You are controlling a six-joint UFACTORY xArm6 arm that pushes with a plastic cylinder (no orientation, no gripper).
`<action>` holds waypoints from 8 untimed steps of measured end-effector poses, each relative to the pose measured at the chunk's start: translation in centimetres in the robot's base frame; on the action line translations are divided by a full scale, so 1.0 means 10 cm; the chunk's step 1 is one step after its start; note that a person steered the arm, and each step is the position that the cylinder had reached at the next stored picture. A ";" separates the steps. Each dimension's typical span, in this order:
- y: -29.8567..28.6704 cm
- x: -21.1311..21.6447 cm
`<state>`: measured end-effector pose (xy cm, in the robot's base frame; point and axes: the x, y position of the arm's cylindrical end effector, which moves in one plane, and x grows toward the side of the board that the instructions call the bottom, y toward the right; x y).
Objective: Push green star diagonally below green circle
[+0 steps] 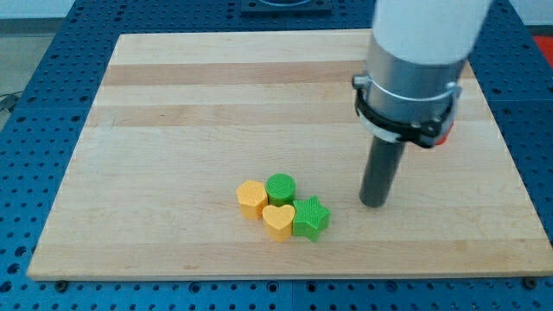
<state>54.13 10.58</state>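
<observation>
Camera view: my tip [374, 204] rests right of the green star [311, 218], apart; no fingers show.

This looks like a robotics lab or test bench. A pale wooden board table [216, 95] of glued planks lies on a blue metal base plate [34, 112] drilled with a regular grid of holes, visible around the edges from 9 to 3 o'clock. A white and grey robot arm [415, 60] hangs over it at 2 o'clock, ending in a dark rod.
</observation>
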 end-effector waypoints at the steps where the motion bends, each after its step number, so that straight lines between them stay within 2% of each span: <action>1: -0.25 0.45; 8: -0.71 0.29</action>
<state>57.03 3.44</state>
